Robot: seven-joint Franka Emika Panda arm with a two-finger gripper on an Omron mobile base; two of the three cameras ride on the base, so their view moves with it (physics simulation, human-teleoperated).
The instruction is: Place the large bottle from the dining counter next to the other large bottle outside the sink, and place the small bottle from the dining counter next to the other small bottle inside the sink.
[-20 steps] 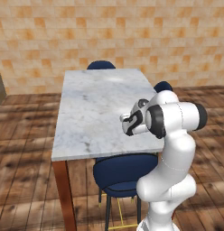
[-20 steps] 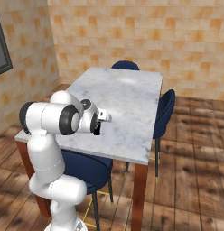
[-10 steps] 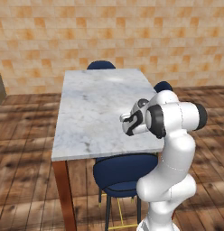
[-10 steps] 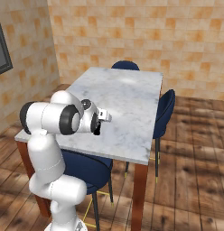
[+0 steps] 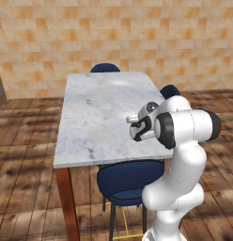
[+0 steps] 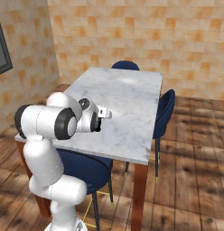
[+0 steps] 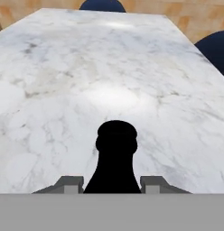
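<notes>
My gripper (image 7: 113, 182) is shut on the small bottle (image 7: 115, 153), whose all-black neck and cap rise between the two finger tips. In the base views the gripper (image 5: 133, 119) (image 6: 105, 113) is held close to my arm, just above the near right part of the dining counter (image 5: 99, 108) (image 6: 127, 97). A dark shape under the hand there is the small bottle (image 5: 140, 131) (image 6: 96, 124). The marble top (image 7: 109, 67) stretches away bare ahead of the hand. The large bottle and the sink are out of view.
Blue chairs stand around the counter: one tucked under its near end (image 5: 130, 181) (image 6: 84, 164), one at the far end (image 5: 105, 68) (image 6: 125, 66), one on the right side (image 5: 170, 90) (image 6: 165, 108). Wooden floor and a brick wall surround it.
</notes>
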